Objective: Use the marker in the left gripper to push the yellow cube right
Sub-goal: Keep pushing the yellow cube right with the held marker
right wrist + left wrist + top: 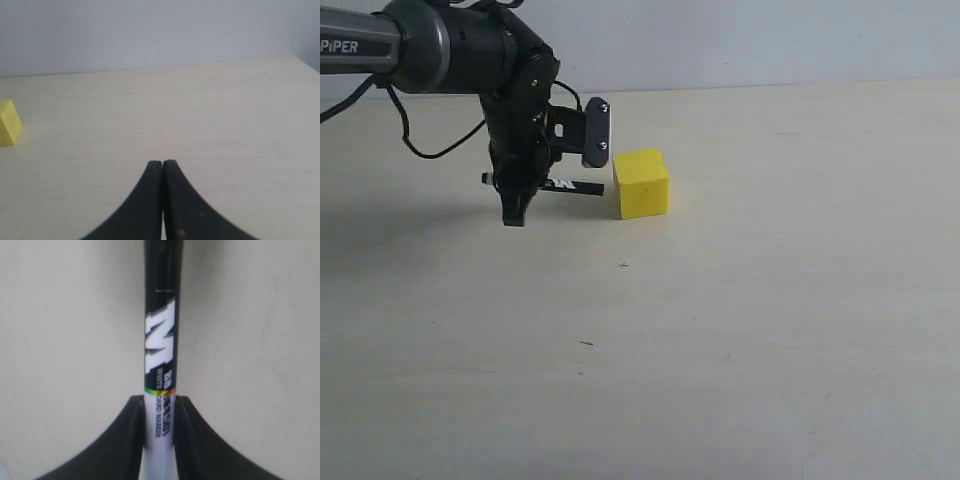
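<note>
The yellow cube (641, 184) sits on the pale table (740, 330), right of the left arm. My left gripper (516, 212) hangs pointing down, shut on the marker (565, 185), which lies level with its black end toward the cube, a small gap short of the cube's left face. In the left wrist view the marker (161, 355) runs straight out from between the black fingers (131, 440), white barrel clamped, black printed part beyond; the cube is out of that view. My right gripper (162, 163) is shut and holds nothing; the cube (9, 123) shows at the edge of its view.
A grey bracket (595, 132) on the left wrist hangs just above and left of the cube. The table meets a pale wall (750, 40) at the back. Small dark specks (586, 343) mark the tabletop in front.
</note>
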Action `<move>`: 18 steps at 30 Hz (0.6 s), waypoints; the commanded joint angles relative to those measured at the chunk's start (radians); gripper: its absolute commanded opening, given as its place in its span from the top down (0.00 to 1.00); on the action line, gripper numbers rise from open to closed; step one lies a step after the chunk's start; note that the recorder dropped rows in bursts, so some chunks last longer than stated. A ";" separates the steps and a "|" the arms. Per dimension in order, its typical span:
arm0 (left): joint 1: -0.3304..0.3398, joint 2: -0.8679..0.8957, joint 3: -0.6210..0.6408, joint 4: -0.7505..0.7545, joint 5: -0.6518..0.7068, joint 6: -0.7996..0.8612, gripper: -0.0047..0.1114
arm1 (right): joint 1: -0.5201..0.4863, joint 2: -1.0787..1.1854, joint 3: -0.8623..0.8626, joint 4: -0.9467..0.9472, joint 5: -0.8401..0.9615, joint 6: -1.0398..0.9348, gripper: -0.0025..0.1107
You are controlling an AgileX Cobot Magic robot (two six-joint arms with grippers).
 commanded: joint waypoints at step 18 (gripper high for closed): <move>0.023 0.054 -0.005 0.053 -0.094 -0.127 0.96 | -0.002 -0.005 0.004 -0.001 -0.004 -0.005 0.98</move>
